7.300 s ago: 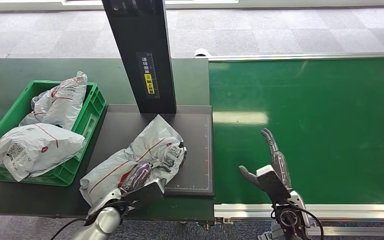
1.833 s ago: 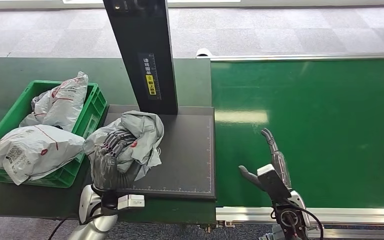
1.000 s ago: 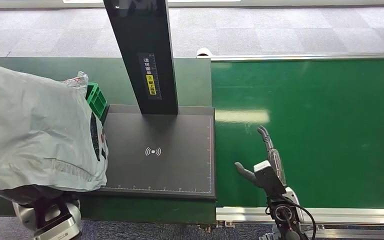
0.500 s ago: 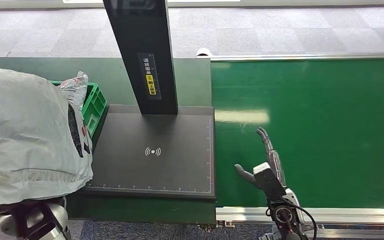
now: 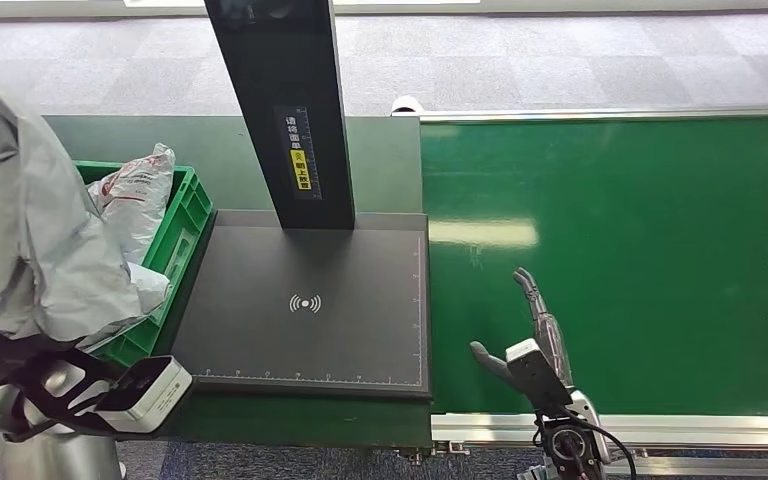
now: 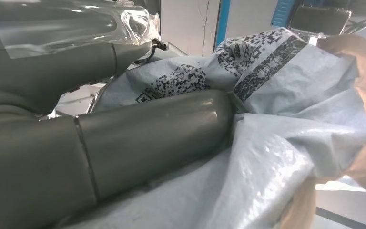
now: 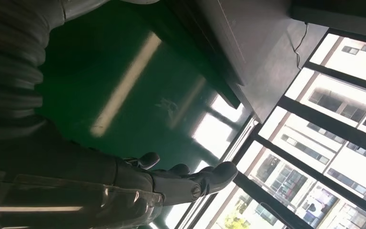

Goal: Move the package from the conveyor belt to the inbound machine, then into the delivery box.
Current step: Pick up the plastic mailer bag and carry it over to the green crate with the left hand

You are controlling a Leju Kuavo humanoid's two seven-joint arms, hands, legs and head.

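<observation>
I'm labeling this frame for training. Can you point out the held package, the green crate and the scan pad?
package (image 5: 30, 240), head view, on its grey wrap left of the crate.
green crate (image 5: 192, 205), head view, on its right wall.
scan pad (image 5: 305, 302), head view, on the white signal mark at its middle.

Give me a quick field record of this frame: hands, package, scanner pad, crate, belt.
left hand: grips the grey package, raised over the green crate
right hand: holds nothing, fingers apart over the conveyor belt
scanner pad: bare, wireless symbol showing
green crate: holds white bags
conveyor belt: no package on the visible part
</observation>
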